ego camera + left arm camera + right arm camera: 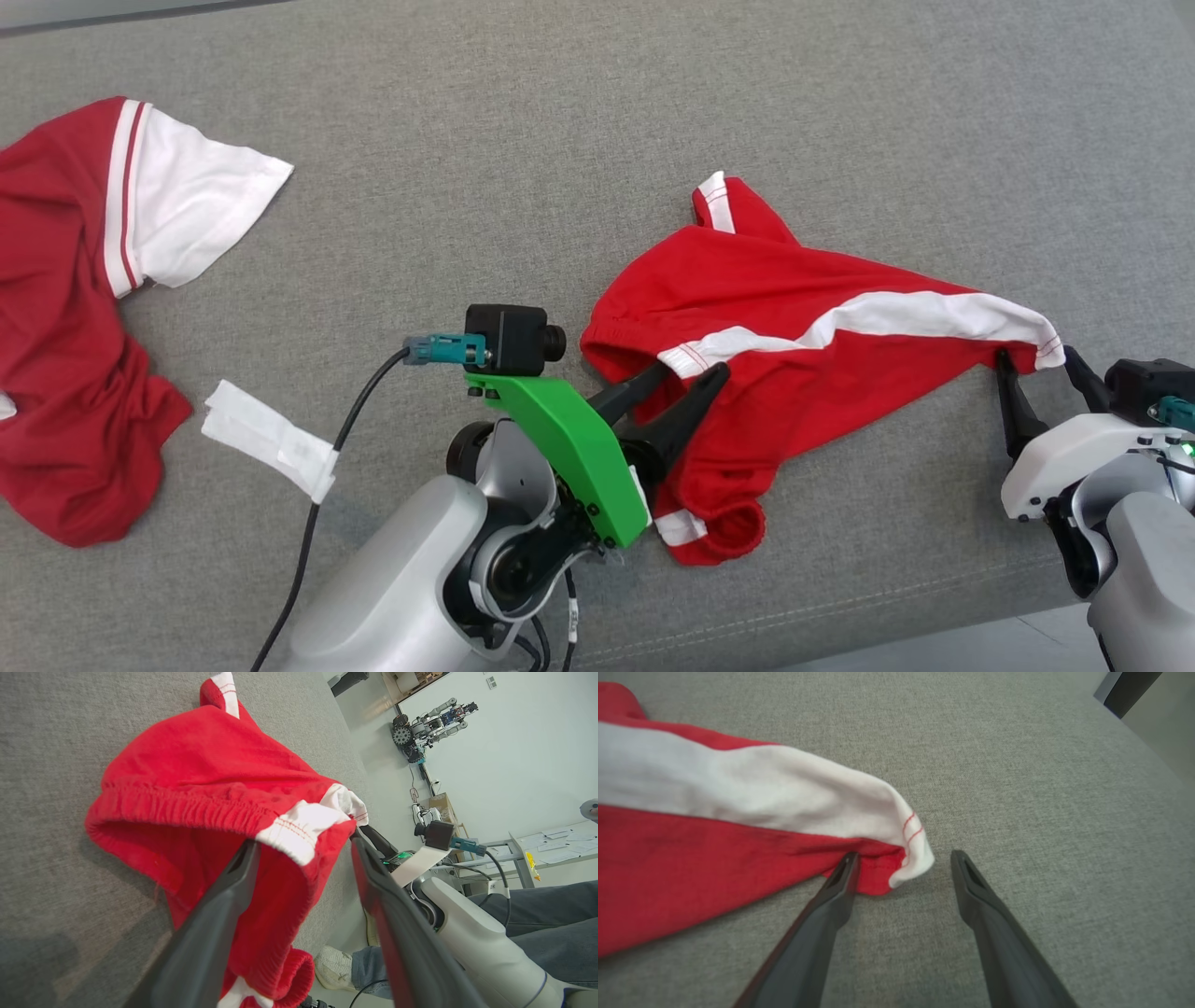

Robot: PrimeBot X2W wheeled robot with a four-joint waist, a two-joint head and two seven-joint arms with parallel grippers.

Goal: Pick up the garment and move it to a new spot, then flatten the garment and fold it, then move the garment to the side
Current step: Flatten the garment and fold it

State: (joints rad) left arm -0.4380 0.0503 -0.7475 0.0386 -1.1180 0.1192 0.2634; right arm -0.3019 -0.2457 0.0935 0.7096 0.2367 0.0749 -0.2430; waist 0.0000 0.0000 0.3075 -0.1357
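Hovering nearest: left pincer (693, 371) spread wide, jaws straddling the waistband of the red garment (794, 373), nothing gripped. Right pincer (1034, 359) likewise released, hem corner lying between its jaws. Garment crumpled mid-table (560, 140), one leg twisted. Risk: shallow bite on a thin hem, so cloth slips free; uneven lift drags it bunched. Second red garment (56, 327) well apart, far left.

The garment (803, 373) is red with a white side stripe and red stitching at the hem, on a grey surface (560, 140). Left of the garment, a shirt (65, 327) is red with a white sleeve; my left pincer (694, 369) is black, its mount (569, 448) green
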